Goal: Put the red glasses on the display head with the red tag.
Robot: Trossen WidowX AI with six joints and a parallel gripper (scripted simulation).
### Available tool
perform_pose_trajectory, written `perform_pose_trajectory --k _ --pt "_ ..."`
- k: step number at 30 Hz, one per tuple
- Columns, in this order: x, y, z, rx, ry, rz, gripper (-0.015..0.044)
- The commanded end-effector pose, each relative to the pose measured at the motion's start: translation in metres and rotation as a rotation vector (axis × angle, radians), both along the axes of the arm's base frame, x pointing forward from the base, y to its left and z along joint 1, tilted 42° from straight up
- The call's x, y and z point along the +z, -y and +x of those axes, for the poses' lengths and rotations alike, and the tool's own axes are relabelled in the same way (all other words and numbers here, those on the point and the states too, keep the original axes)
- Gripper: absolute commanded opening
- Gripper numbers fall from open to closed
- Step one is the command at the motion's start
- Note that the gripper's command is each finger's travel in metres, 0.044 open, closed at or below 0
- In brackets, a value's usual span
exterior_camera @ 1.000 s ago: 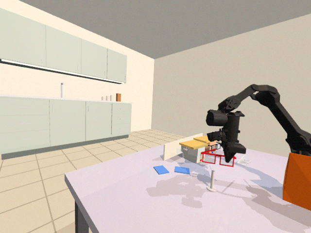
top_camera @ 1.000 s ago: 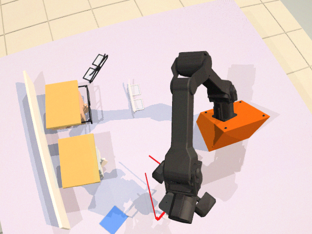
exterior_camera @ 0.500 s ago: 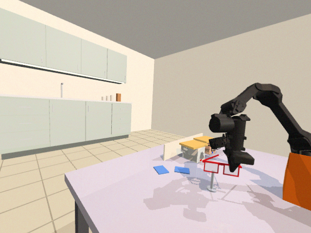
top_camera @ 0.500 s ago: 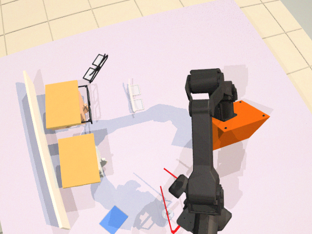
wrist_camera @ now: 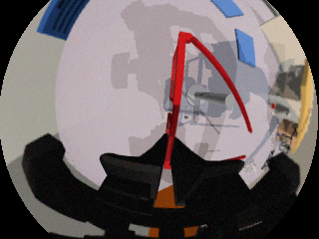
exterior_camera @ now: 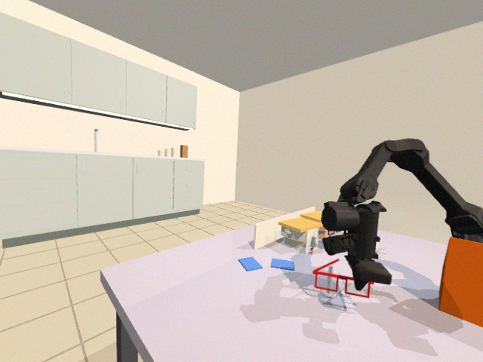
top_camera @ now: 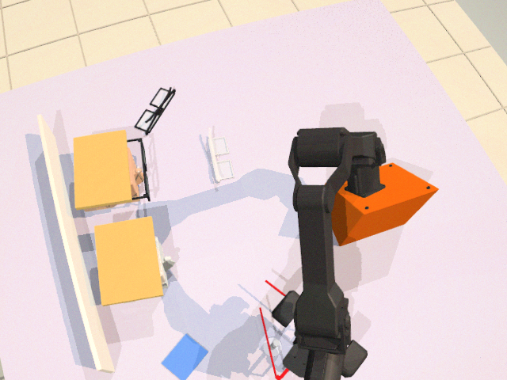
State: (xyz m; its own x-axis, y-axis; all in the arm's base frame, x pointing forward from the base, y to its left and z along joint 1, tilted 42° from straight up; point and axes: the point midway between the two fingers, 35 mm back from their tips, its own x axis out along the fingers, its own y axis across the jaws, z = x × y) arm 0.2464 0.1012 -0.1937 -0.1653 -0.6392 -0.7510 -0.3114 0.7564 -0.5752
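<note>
So I'm working on a pale lilac table (top_camera: pixel 253 74) (exterior_camera: pixel 187 296) (wrist_camera: pixel 100 100) in a kitchen-type room, with light green cabinets (exterior_camera: pixel 101 187) along one wall. My gripper (exterior_camera: pixel 361 282) (wrist_camera: pixel 167 135) is clamped on the red glasses (top_camera: pixel 268 343) (exterior_camera: pixel 341 277) (wrist_camera: pixel 177 95), gripping near one end of the front frame, and they're up over the table by a little round-footed post (top_camera: pixel 271 347) (exterior_camera: pixel 330 291) (wrist_camera: pixel 211 97). Both temples stick out, nowhere near a head yet. The grey-white head with the red tag (top_camera: pixel 162 261) (exterior_camera: pixel 302 239) is well apart from them, under a yellow-orange board (top_camera: pixel 128 260) (exterior_camera: pixel 299 224) (wrist_camera: pixel 303 112). The other head (top_camera: pixel 133 173), kinda peach, already has black glasses (top_camera: pixel 145 169) on it.
</note>
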Motion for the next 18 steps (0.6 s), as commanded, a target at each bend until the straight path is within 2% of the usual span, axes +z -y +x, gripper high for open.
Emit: perform_pose_trajectory --k 1,18 --pt "0.000 -0.002 -0.001 0.012 0.005 0.001 0.0000" --pt "-0.001 -0.007 -0.014 0.012 0.004 0.001 0.0000"
